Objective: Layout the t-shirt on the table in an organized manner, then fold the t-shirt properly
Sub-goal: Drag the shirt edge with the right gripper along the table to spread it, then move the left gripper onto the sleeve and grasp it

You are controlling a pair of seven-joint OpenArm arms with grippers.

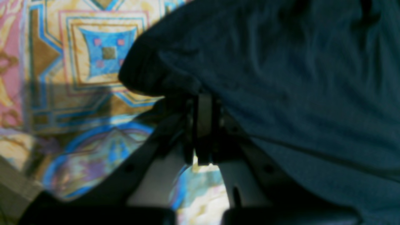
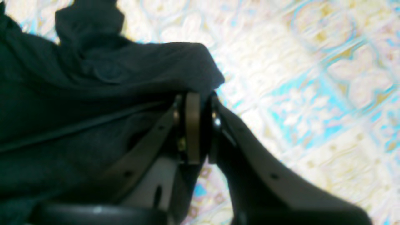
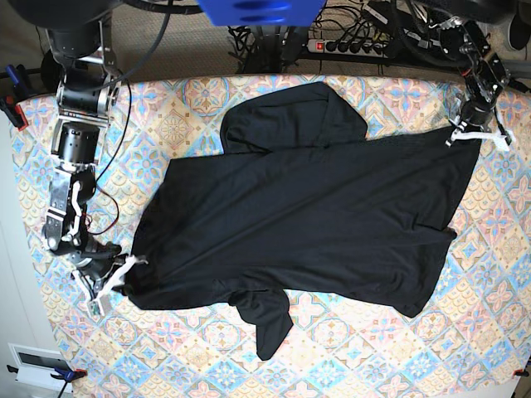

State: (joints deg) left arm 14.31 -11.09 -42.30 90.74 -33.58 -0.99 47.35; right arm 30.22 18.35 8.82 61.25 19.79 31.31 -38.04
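The black t-shirt [image 3: 307,224] lies spread across the patterned table [image 3: 166,124], stretched diagonally, one sleeve at the back [image 3: 282,120] and one at the front [image 3: 265,319]. My left gripper [image 3: 466,133] is shut on the shirt's far right corner; the left wrist view shows its jaws [image 1: 203,98] closed on the fabric edge [image 1: 281,78]. My right gripper [image 3: 124,278] is shut on the shirt's front left corner; in the right wrist view its jaws [image 2: 200,95] pinch the cloth [image 2: 93,93] above the table [image 2: 312,78].
Cables and a power strip [image 3: 357,46] lie behind the table's back edge. The right arm's links [image 3: 75,124] stand over the table's left side. Bare tablecloth [image 3: 373,356] shows along the front.
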